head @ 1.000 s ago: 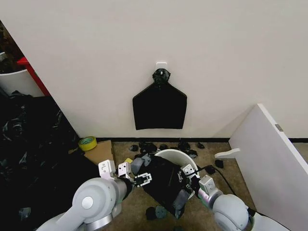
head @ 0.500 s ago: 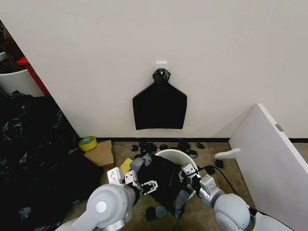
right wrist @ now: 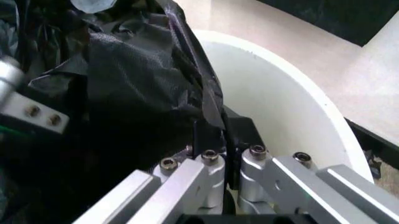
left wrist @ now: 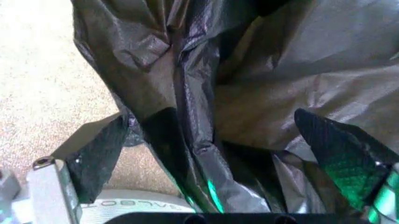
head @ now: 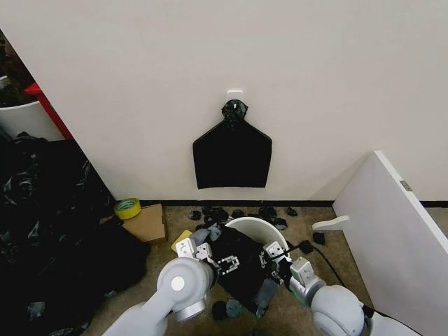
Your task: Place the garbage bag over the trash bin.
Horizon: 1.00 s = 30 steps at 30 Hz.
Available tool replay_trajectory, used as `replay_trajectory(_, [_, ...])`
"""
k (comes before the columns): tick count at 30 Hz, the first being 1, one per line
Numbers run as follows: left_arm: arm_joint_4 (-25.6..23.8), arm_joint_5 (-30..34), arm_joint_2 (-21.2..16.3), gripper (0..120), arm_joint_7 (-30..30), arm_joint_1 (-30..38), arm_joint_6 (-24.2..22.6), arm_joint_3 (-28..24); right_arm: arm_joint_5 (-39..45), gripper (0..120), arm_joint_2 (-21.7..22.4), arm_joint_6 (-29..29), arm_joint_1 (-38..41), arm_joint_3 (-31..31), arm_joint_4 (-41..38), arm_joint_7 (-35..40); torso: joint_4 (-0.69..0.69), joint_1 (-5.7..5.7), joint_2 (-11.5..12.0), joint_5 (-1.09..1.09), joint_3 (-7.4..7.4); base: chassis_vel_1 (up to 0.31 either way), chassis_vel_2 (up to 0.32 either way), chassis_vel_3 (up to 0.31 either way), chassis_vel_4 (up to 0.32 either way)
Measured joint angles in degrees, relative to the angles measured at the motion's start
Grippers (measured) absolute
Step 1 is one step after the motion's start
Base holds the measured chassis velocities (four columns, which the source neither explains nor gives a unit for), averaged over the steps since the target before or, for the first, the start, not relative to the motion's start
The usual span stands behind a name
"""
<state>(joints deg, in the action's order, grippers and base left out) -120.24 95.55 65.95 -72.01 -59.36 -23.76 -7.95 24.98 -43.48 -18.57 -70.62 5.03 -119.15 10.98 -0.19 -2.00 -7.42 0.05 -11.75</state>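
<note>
Garbage bag [head: 238, 269] over trash bin's [head: 260, 227] near rim, between both tools.

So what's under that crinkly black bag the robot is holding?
The trash bin: its white rim and inner wall peek out past the garbage bag, held by the right gripper. The bin's near side and bottom are covered.
</note>
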Motion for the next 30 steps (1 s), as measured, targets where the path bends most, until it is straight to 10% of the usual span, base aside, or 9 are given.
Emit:
replay_trajectory(14, [5.5,-2.7,1.8,99,0.6,1.2,-1.6,-2.7,-0.5,0,-0.4,0.1,-0.1,0.2,-0.2,-0.1,0.00,0.00,0.0,0.00,0.00,0.000,0.000,0.000,0.000])
replay_trajectory(30, [7.1,-5.0,2.8,40,1.4,0.3,-1.9,-2.8,-1.6,0,-0.2,0.6,-0.6,0.3,-0.2,-0.3,0.00,0.00,0.0,0.00,0.00,0.000,0.000,0.000,0.000])
